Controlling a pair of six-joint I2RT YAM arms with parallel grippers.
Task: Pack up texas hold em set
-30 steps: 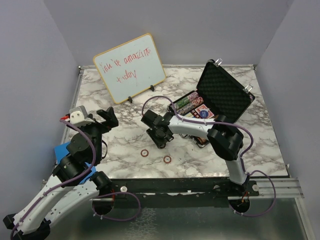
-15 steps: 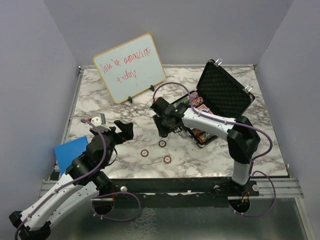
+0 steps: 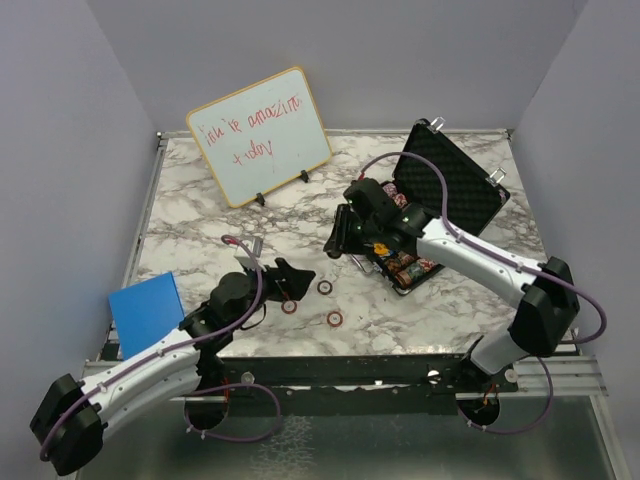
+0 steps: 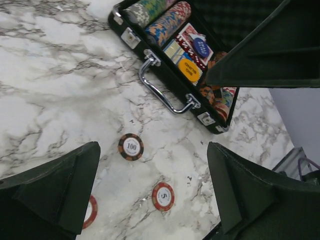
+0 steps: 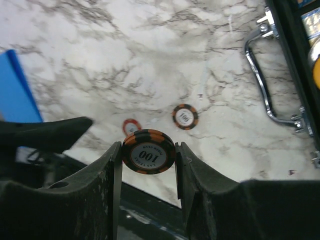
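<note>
Right gripper [image 5: 148, 150] pinches an orange-and-black chip [image 5: 148, 153] edgewise, half closed, just beside the open briefcase [image 3: 450, 185]; left gripper [image 4: 152, 170] hangs wide open and empty over three loose chips [image 4: 131, 146] on the marble table [image 3: 200, 200].

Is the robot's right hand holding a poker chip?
Yes, the right hand pinches an orange-and-black chip marked 100 between its two fingers.
</note>
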